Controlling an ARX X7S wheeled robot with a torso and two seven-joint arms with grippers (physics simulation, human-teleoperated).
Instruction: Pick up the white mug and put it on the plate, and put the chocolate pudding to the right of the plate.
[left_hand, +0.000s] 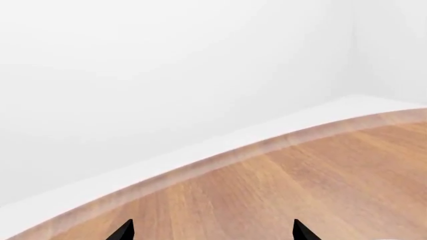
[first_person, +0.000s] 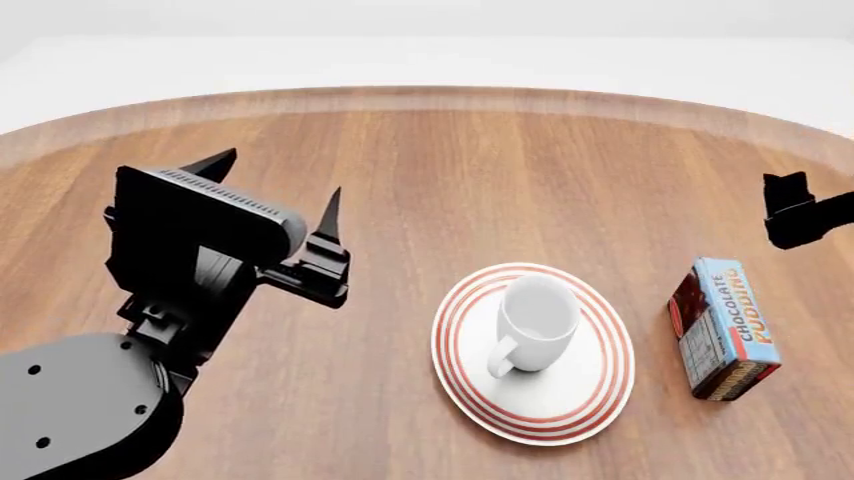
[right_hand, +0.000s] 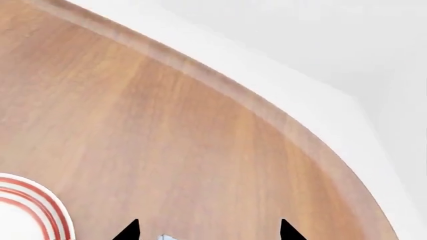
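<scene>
Plainly, the left wrist view shows only bare wooden desk (left_hand: 300, 185), its curved edge and white wall; the two dark tips of the left hand (left_hand: 212, 231) stand apart with nothing between them.

From the head view, one white mug (first_person: 537, 322) stands upright on the one plate (first_person: 587, 400), its handle toward the robot. One chocolate pudding (first_person: 722, 328) carton sits on the desk just right of the plate, apart from its rim. The left hand hangs raised well left of the plate, fingers spread; only part of the right hand (first_person: 801, 212) shows at the far right edge, above the carton.

In the right wrist view, that hand's tips are apart and empty, with the plate's ringed rim in the corner.

Both placements look done. The main risk I see is an arm sweeping low on retreat, nudging the carton or tipping the mug.
</scene>
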